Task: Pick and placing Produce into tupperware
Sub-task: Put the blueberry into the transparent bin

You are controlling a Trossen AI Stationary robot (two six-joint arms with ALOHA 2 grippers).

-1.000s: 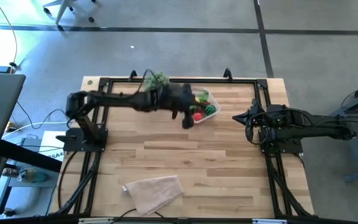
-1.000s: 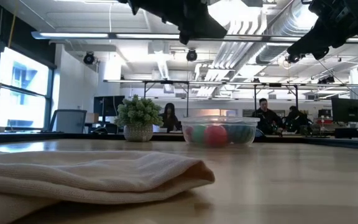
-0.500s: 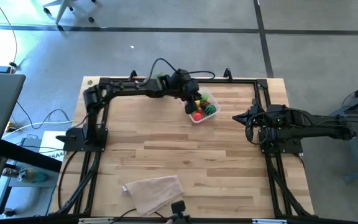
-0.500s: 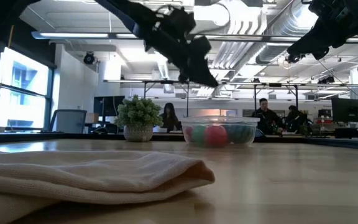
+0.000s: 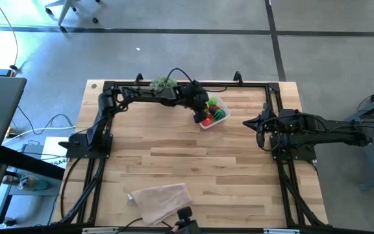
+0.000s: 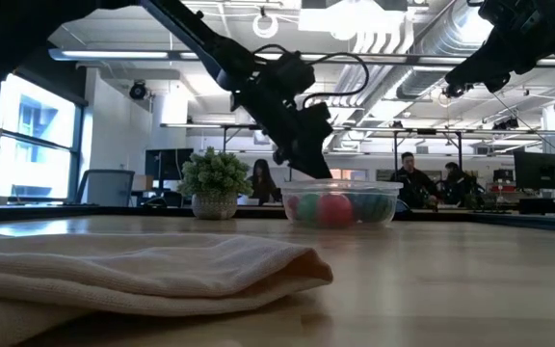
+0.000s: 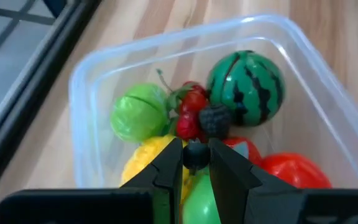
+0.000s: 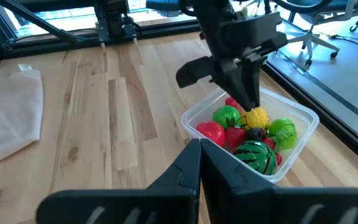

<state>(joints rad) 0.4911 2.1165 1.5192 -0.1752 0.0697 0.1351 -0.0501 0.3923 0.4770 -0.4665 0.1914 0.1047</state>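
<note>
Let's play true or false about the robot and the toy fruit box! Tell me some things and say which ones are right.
1. The left gripper is over the tupperware, pinching a small dark piece of produce. True.
2. The tupperware is empty. False: it holds a striped green watermelon, a pale green ball, red pieces and a yellow one.
3. The beige cloth lies inside the tupperware. False: it lies on the table, at the opposite edge from the tupperware.
4. The right gripper is holding a tomato. False: it is shut on nothing, off to the side of the tupperware.
5. A small potted plant stands on the table beside the tupperware. True.
</note>
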